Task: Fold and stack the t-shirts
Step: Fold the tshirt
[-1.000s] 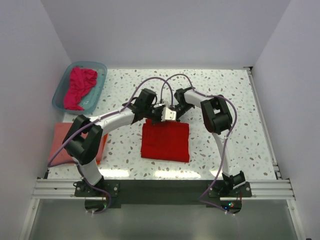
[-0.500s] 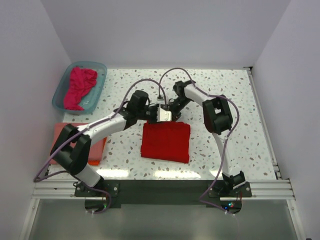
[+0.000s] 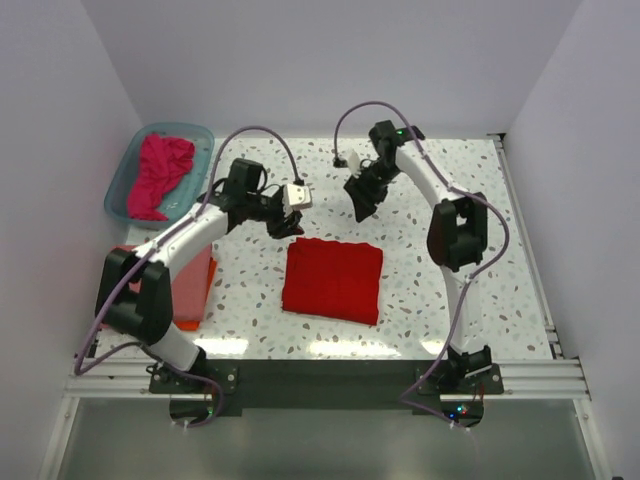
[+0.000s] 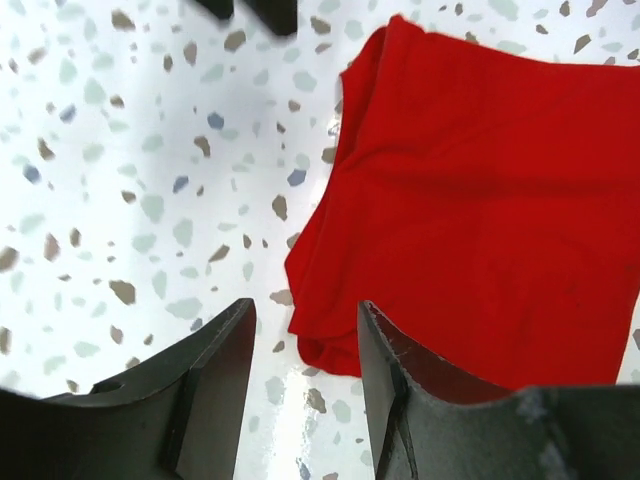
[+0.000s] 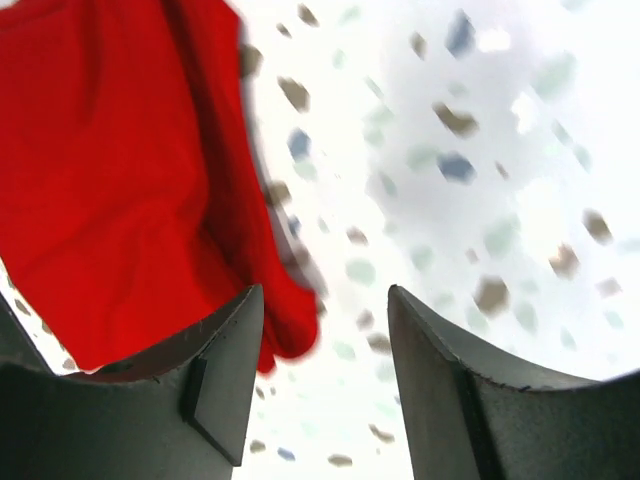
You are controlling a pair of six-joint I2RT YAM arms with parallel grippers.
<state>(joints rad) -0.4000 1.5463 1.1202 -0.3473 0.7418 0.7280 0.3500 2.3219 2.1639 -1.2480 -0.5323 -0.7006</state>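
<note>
Both my left tool (image 4: 305,318) and right tool (image 5: 325,300) stand part-open, empty; red t-shirt (image 3: 332,281) folded, not yet stacked; magenta t-shirt (image 3: 160,172) unfolded in teal tub (image 3: 204,150).

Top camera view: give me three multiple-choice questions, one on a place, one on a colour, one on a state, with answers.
1. Where is the crumpled magenta t-shirt? A in the teal tub; B on the floor; C draped over an arm.
2. What colour is the folded t-shirt in the middle? A teal; B orange; C red.
3. The left gripper is: A shut on cloth; B open, empty; C out of view.
Answers: 1 A, it lies in the tub; 2 C, a bright red square; 3 B, jaws apart, nothing between.
</note>
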